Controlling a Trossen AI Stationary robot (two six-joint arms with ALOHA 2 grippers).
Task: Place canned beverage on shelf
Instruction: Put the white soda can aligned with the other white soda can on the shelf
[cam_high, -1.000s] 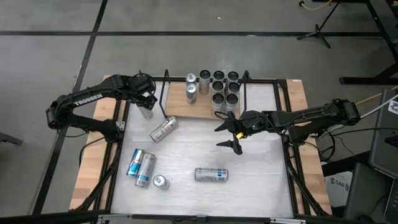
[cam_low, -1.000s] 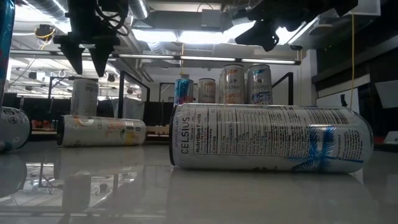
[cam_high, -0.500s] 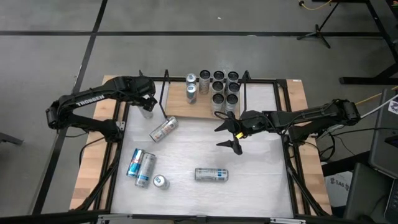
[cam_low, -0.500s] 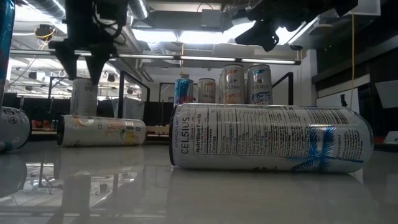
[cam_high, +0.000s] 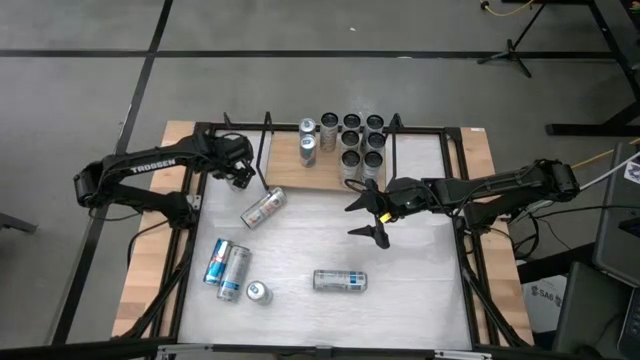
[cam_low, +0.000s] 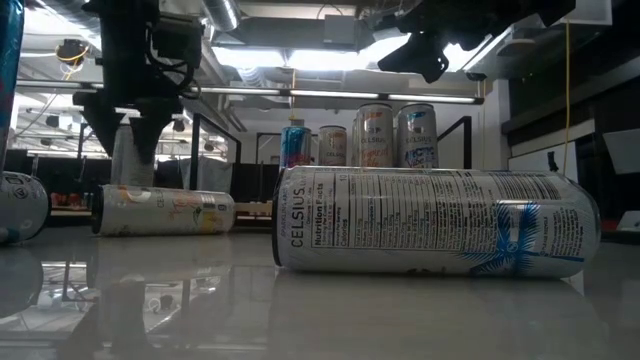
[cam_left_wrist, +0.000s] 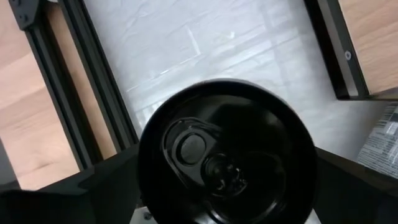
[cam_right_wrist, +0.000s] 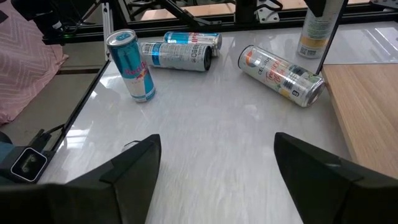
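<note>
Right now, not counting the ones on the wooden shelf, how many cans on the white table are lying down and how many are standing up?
Cans lying down: 4
Cans standing up: 2
Total: 6

A glossy white tabletop (cam_low: 320, 310) is noted, mirroring the smooth printed metal can (cam_low: 435, 222) laid on it. The shelf (cam_high: 300, 172) is seen as matt light-brown wood within a thin black metal rod frame (cam_high: 264, 150). Pink cloth (cam_right_wrist: 28, 46) is seen at the table's edge.
</note>
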